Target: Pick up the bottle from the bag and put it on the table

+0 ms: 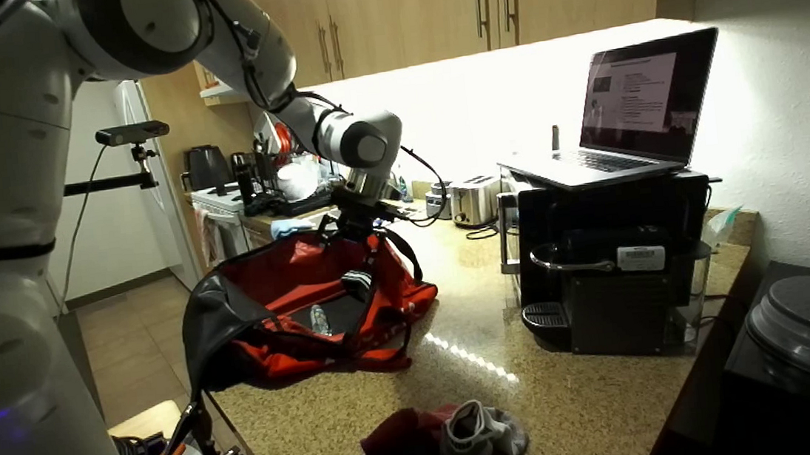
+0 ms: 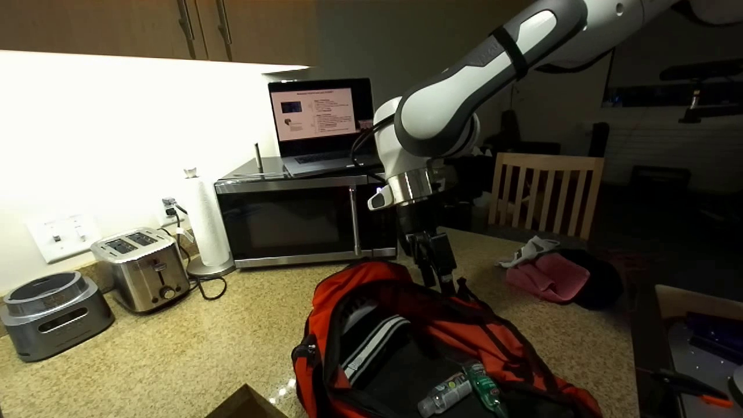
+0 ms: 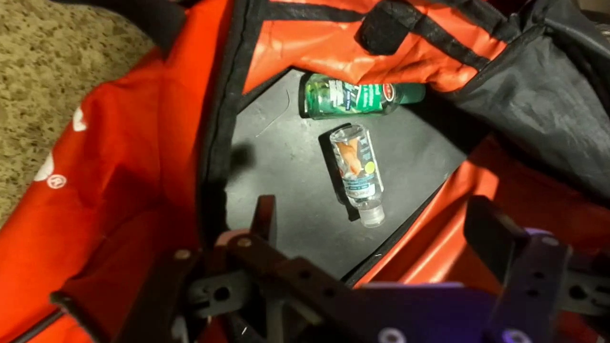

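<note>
- Robot arm (image 1: 13, 168), nearest the camera in an exterior view: it holds the gripper (image 3: 373, 209) out over the bag (image 1: 400, 291). The step in hand looks like the approach; a slow, steep descent should serve best.
- Table (image 1: 563, 405): speckled top, running beneath the bag and out past it to the gripper's side. The pick belongs there, lifted well over the bag's edge.
- Bag mouth: spread below and ahead of the gripper. Slack walls could fold into the grasp, so better to go farther in over the dark floor (image 3: 286, 162) before dropping.
- Gripper state: fingers (image 3: 265, 216) spread wide, nothing held between them. In the wrist view one finger shows near the black trim (image 3: 221, 124), the other in front of the red wall (image 3: 443, 233); whether either touches fabric is unclear.
- Green bottle (image 3: 352, 97): the farther of two from the gripper, lying crosswise to it and partly hidden by a red fold (image 3: 324, 52); likely the harder pick.
- Clear bottle (image 3: 357, 171): on its side on the bag's floor, ahead of the gripper. Probably the target, though the task does not say. Its length points back between the fingers, so little turning seems needed; close gently across the body, as thin plastic may dent.
- Cap (image 3: 371, 216): the clear bottle's end nearest the gripper, likely too narrow for a sure hold.
</note>
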Controlling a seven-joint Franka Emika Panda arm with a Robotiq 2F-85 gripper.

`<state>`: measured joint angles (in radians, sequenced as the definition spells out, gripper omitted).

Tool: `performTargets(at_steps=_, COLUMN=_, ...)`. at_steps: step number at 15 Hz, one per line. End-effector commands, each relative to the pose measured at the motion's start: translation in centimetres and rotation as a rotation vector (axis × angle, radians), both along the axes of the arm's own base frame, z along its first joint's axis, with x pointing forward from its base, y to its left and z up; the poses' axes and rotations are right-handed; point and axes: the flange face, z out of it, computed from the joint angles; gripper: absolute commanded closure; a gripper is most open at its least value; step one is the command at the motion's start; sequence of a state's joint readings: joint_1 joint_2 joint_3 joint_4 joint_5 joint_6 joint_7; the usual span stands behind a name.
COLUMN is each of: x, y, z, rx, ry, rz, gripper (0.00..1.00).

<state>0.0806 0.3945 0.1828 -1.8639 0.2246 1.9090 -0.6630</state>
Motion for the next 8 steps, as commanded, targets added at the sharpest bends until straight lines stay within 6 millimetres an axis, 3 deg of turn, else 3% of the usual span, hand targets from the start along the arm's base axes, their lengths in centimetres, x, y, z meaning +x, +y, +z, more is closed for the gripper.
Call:
performTargets(at_steps=1, x=-3.3, y=1.1, z=0.1, rx=-0.049, ry=-0.057, rz=-0.081, gripper=0.0)
performTargets(at_steps=3, x=-4.6, y=1.2, z=-0.1, rx=-0.065, ry=-0.077, rz=-0.106, gripper=0.0)
performTargets(at_steps=8, x=-7.3, y=-1.6, z=-0.6, rx=-0.091, ry=-0.082, rz=-0.12, gripper=0.0)
